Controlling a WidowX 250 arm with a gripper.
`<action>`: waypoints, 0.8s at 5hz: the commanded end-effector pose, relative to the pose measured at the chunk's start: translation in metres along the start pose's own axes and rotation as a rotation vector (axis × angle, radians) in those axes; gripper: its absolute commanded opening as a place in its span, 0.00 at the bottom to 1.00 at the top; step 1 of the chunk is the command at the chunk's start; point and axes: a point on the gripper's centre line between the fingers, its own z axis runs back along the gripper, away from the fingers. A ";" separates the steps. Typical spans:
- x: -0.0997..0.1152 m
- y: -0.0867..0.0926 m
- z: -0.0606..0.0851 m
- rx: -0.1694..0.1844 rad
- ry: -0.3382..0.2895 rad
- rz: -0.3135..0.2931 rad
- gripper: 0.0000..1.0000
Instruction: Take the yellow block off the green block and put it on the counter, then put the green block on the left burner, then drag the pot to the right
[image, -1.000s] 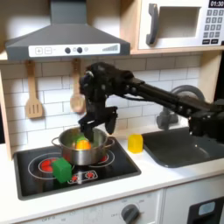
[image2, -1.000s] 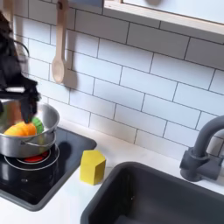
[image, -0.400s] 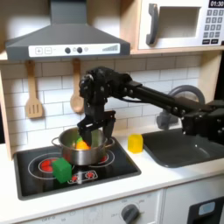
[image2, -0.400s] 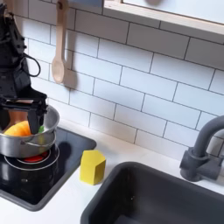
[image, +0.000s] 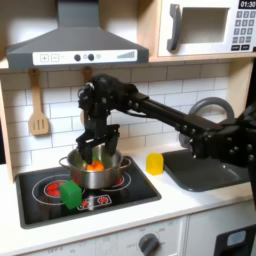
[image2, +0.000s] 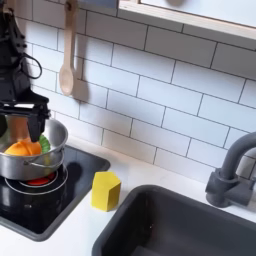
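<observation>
Black arm reaches in from the first exterior view's 3 o'clock side, elbow high, wrist dropping over the pot (image: 93, 170). Fingers (image: 97, 148) point down, spread apart, nothing held between them; tips are down inside the pot, below its rim, near the orange food. In the second exterior view the fingers (image2: 24, 122) reach down inside the pot, open, beside the orange food.

Pot: shiny silver, round, sitting on the black stovetop (image: 130, 190) over a red burner ring. Inside it, orange toy food (image: 92, 165) and a bit of green; the second exterior view shows the orange food (image2: 20, 148) with a green piece beside it at 2 o'clock.

Green block (image: 70, 193): on the stovetop, just beside the pot at its 7 o'clock in the first exterior view, near the red burner marking. Cannot tell whether it touches the pot wall.

Yellow block (image: 155, 163): upright on the white desk (image: 190, 205), off the stovetop's 3 o'clock edge, between stovetop and dark sink (image: 205, 168). In the second exterior view, yellow block (image2: 105, 190) stands on the desk (image2: 85, 225) near the sink (image2: 180, 225) rim.

Wooden spoon (image2: 66, 62) hangs on the tiled wall at 12 o'clock of the pot.
</observation>
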 end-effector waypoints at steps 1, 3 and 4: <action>0.004 0.005 -0.010 0.009 0.020 -0.016 1.00; -0.009 -0.005 -0.034 0.009 0.074 -0.061 1.00; -0.015 -0.013 -0.050 0.003 0.113 -0.082 1.00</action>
